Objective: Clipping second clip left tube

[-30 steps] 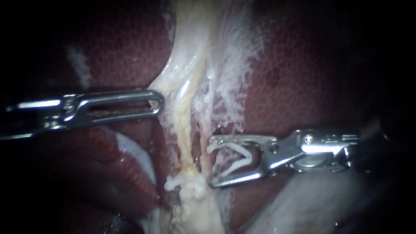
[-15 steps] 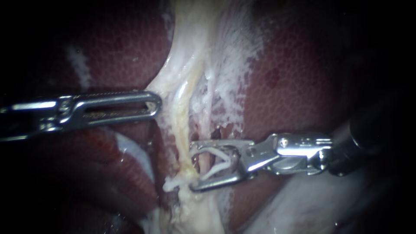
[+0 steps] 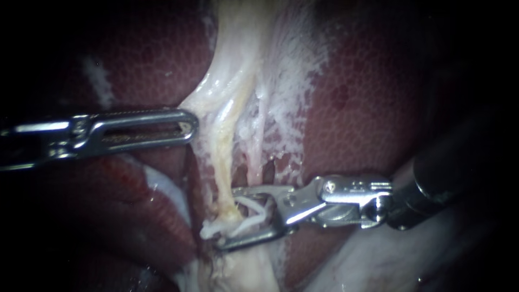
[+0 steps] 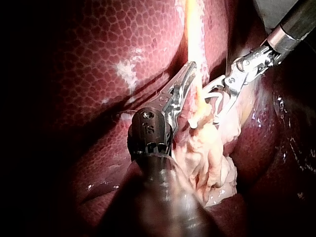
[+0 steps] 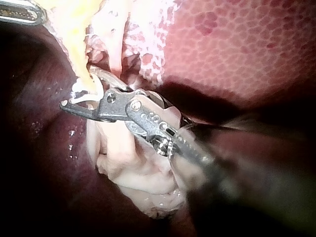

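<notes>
The left tube [image 3: 223, 157] is a pale yellow strand running down between liver lobes. My right instrument [image 3: 226, 218] comes in from the right with a white clip [image 3: 254, 208] held in its jaws. The jaws stand apart and straddle the left tube low down, just above another white clip [image 3: 210, 230] on that tube. In the right wrist view the same jaws [image 5: 78, 89] reach across the yellow strand. My left instrument [image 3: 189, 125] is shut on the pale tissue at the tube's left edge, holding it out to the left; the left wrist view also shows its jaws [image 4: 191, 69].
Dark red liver [image 3: 367, 108] lies on both sides. A thinner right tube [image 3: 259, 130] runs beside fuzzy white tissue. Pale bunched gallbladder tissue [image 3: 248, 270] sits below the clips. In the left wrist view, the right instrument [image 4: 217, 98] lies close beside the left one.
My right instrument has moved left and slightly down, bringing its clip-loaded jaws from beside the right tube to around the left tube. My left instrument has drifted a little left.
</notes>
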Controlling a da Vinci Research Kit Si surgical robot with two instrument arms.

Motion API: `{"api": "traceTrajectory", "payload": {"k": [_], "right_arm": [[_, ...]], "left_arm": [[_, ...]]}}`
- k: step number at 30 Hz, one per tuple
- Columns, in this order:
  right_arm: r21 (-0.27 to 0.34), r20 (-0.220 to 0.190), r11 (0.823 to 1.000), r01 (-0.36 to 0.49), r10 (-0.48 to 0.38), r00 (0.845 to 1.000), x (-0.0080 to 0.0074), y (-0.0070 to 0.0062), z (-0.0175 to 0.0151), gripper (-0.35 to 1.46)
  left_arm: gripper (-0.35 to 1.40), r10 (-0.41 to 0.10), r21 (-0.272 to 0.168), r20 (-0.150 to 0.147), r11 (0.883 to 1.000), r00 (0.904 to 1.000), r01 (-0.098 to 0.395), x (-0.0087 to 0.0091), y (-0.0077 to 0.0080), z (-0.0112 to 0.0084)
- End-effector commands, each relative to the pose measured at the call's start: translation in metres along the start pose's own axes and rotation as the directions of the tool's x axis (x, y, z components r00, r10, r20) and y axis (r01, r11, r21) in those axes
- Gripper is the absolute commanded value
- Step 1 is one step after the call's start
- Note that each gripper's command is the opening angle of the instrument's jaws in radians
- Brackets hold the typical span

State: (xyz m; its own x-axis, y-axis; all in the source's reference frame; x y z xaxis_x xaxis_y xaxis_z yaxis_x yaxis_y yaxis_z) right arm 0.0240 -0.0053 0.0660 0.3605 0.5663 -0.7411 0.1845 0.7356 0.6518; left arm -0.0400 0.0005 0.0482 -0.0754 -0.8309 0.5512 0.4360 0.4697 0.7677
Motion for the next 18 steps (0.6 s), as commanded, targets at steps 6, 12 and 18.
{"api": "traceTrajectory", "payload": {"k": [6, 12, 18], "right_arm": [[0.019, 0.001, 1.000, -0.010, 0.010, 1.000, 0.0004, 0.0003, 0.0011, 0.55], [0.036, 0.003, 0.999, -0.008, 0.008, 1.000, 0.0012, 0.0009, 0.0030, 0.54], [0.040, 0.001, 0.999, -0.011, 0.011, 1.000, 0.0023, 0.0014, 0.0037, 0.54]], "left_arm": [[-0.35, -0.001, -0.002, 0.001, 1.000, 1.0000, 0.001, 0.0001, 0.0003, 0.0000], [-0.35, 0.000, -0.003, 0.001, 1.000, 1.0000, 0.000, 0.0001, 0.0004, 0.0000], [-0.35, 0.000, -0.003, 0.001, 1.000, 1.0000, 0.000, 0.0001, 0.0003, 0.0000]]}}
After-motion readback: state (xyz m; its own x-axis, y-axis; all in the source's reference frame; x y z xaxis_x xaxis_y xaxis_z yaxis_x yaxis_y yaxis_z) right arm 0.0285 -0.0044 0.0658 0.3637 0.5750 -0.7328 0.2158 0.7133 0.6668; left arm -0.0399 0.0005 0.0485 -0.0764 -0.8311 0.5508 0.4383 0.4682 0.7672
